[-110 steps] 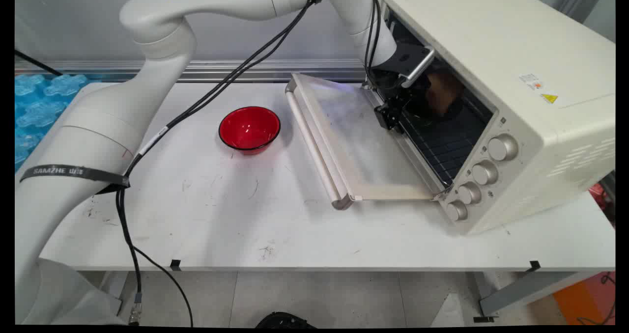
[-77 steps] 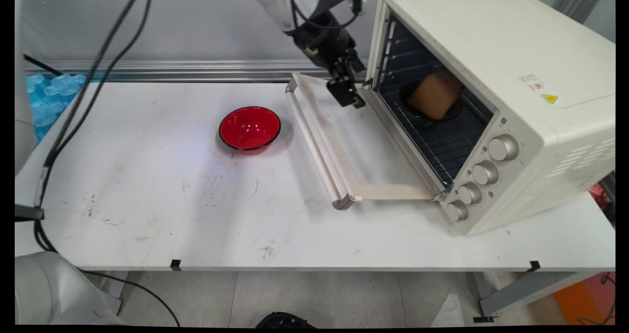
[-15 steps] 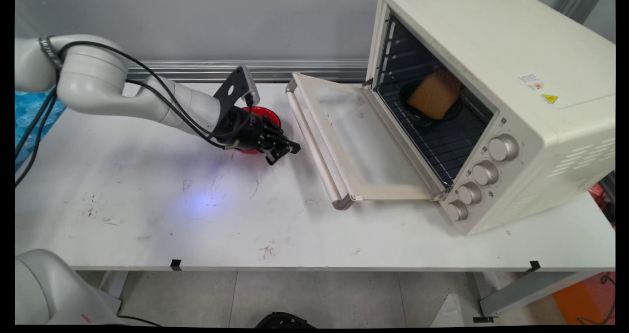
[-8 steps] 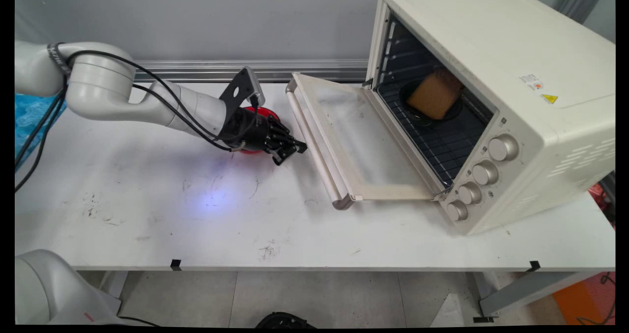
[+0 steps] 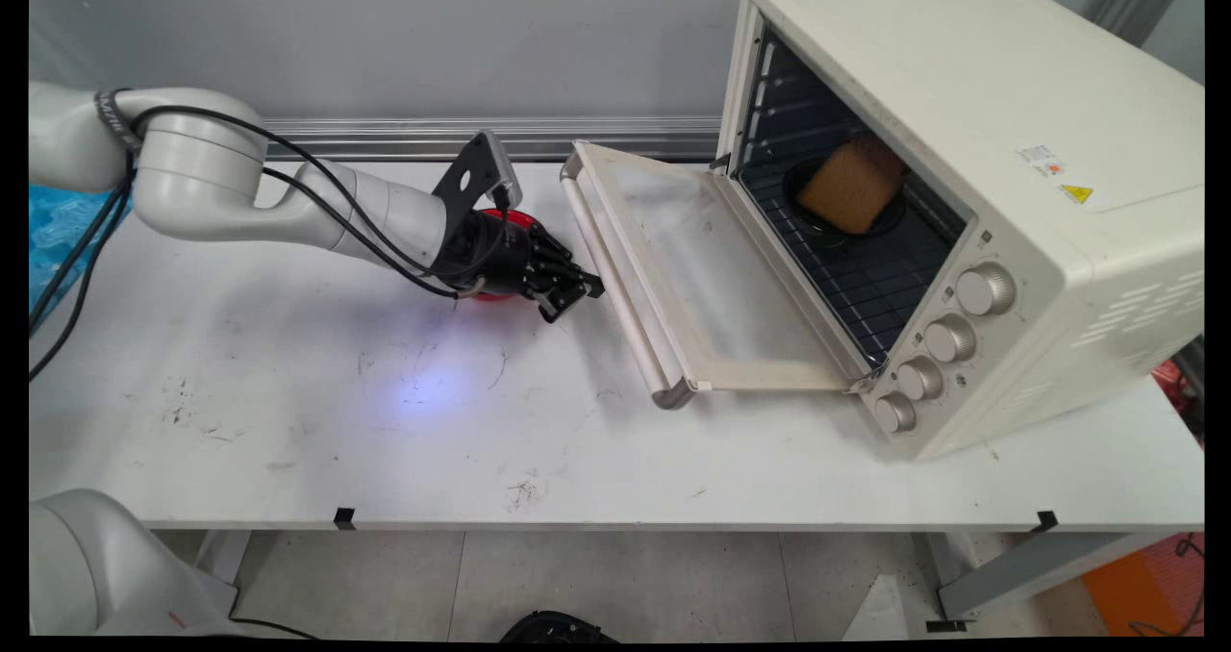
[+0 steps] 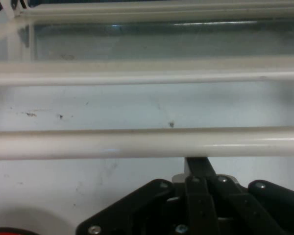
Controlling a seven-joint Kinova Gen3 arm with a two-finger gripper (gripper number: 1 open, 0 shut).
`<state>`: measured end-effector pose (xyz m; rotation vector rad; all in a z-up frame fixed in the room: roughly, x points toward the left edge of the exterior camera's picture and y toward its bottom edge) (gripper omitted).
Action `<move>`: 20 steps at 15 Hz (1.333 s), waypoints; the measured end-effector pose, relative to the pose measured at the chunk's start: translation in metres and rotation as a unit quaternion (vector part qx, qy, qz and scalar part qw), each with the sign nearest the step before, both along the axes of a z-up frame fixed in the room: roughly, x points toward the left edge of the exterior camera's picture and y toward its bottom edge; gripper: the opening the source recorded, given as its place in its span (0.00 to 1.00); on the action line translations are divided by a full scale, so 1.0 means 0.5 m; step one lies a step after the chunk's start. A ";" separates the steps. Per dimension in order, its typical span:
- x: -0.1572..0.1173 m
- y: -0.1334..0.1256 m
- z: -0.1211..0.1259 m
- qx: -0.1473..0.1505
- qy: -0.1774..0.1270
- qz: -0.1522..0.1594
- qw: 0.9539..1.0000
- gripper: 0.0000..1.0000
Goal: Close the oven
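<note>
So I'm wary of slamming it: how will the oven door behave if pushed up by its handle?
The oven door looks rigid, hinged at the oven, so it probably swings, not slides. Its round handle may slip off the claw. The glass pane suggests fragility.

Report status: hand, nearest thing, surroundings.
Hand low over white table, shut, at cream oven door's bar handle. Red bowl behind hand. Brown bread slice inside open cream toaster oven.

Reaches in from nine o'clock, forearm sloping low toward three o'clock, black cables looped along it. Hand held nearly level just above the bench, fingers closed together, tips pointing toward four o'clock. Camera bracket standing up at the wrist.
</note>
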<state>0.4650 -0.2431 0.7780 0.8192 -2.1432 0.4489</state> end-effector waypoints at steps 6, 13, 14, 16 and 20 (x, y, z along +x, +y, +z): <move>-0.006 0.002 0.014 -0.008 0.003 0.001 1.000 0.00; -0.017 -0.014 0.047 -0.026 0.005 -0.002 1.000 0.00; -0.019 -0.019 0.052 -0.028 0.005 -0.003 1.000 0.00; -0.023 -0.029 0.062 -0.032 0.007 -0.003 0.999 0.00; -0.039 -0.068 0.090 -0.046 0.011 -0.004 0.999 0.00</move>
